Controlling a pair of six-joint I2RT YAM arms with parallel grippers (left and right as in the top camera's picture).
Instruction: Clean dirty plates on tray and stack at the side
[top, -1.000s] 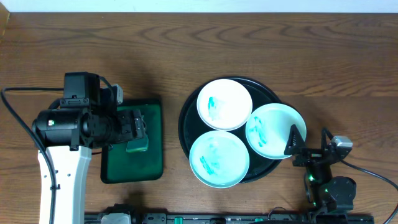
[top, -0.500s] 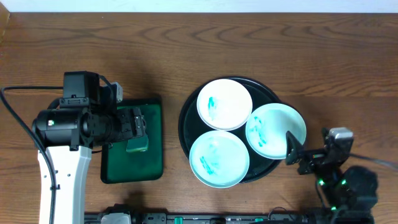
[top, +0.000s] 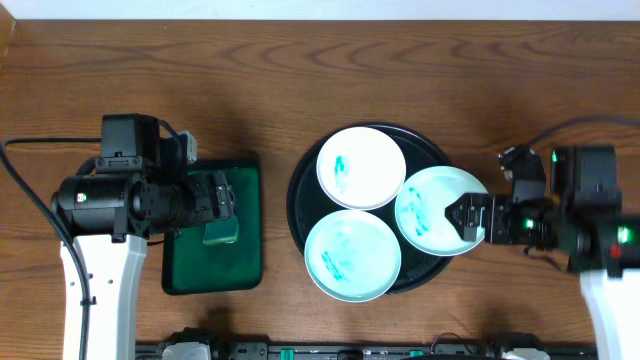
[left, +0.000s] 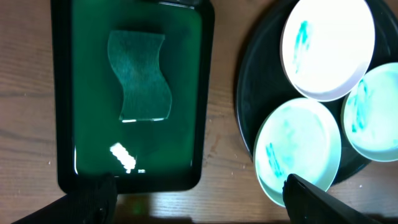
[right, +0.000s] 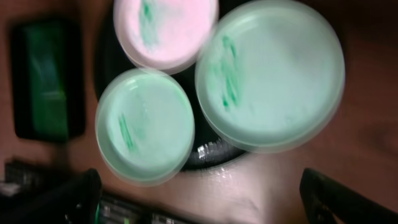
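Note:
Three pale plates with teal smears lie on a round black tray (top: 296, 200): one at the back (top: 361, 167), one at the right (top: 435, 205), one at the front (top: 352, 255). They also show in the left wrist view (left: 328, 46) and, blurred, in the right wrist view (right: 270, 74). My right gripper (top: 470, 218) is open and empty above the right plate's outer edge. My left gripper (top: 218, 200) is open and empty above the green sponge (left: 138, 84), which lies in a dark green rectangular tray (left: 62, 93).
The green tray (top: 185, 270) sits left of the round tray, with a strip of bare wood between them. The right arm's body (top: 600, 230) hangs over the table's right side. Cables run at the far left and right.
The right arm has risen a little and turned, its gripper still over the right plate's edge. The left arm, plates and sponge have not moved.

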